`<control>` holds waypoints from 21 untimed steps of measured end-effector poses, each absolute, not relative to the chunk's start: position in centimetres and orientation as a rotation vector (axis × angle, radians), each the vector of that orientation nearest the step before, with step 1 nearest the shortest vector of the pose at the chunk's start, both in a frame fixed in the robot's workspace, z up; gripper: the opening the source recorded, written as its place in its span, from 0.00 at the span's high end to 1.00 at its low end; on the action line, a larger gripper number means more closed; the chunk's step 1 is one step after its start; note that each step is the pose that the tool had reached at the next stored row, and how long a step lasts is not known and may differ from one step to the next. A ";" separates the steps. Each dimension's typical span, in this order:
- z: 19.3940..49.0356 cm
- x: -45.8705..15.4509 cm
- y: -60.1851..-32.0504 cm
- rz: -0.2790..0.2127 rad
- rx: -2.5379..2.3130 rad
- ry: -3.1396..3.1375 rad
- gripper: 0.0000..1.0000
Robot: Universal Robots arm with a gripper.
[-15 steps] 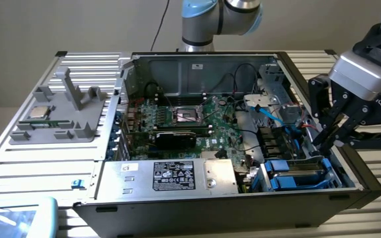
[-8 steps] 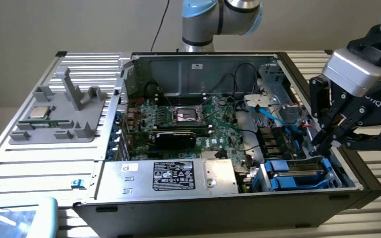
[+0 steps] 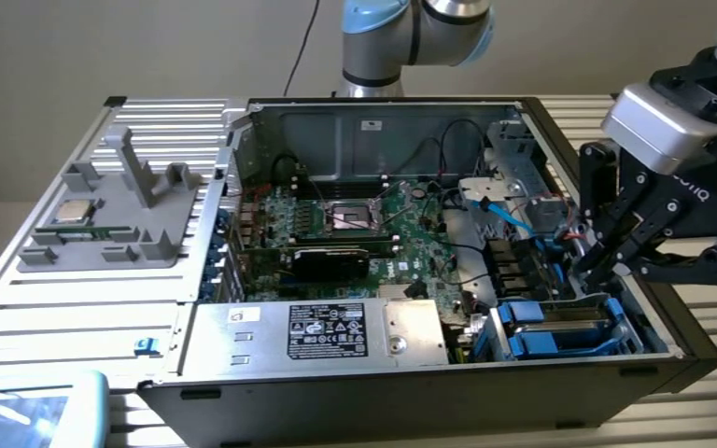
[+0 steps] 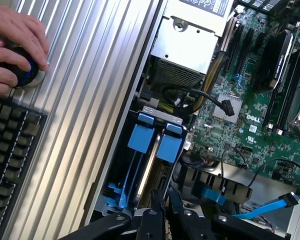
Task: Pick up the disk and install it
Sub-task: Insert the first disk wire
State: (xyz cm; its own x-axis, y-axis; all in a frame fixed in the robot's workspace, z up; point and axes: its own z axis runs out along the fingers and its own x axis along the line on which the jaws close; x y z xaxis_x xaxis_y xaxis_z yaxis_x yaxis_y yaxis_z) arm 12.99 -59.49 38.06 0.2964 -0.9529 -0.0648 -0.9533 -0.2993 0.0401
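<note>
Item: disk (image 3: 558, 327) — flat grey-metal hard drive in a bright blue plastic carrier frame. Location: slotted in the drive bay at the corner of the open black computer case (image 3: 458, 378), on the exterior view's right, blue tabs facing upward, probably so they can be reached from above. It looks seated, judging by how evenly the tabs sit with the bay. Black two-finger gripper (image 3: 592, 273) — poised over the bay, fingers drawn narrow and pointing down, most likely something thin between them, tips near the tabs but apart. Adjacent: large silver box with black-and-white label (image 3: 333, 331), just beside the bay; green motherboard (image 3: 384, 233). Person's hand (image 4: 12, 50) rests on a black knob (image 4: 20, 70) on the ribbed aluminium table (image 4: 90, 100), likely steering the arm.
</note>
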 end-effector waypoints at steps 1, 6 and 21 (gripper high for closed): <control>38.0 13.0 -59.5 0.123 -2.514 1.865 0.84; 37.9 13.0 -59.5 0.127 -2.452 1.941 0.84; 37.2 13.0 -59.5 0.159 -2.320 2.112 0.84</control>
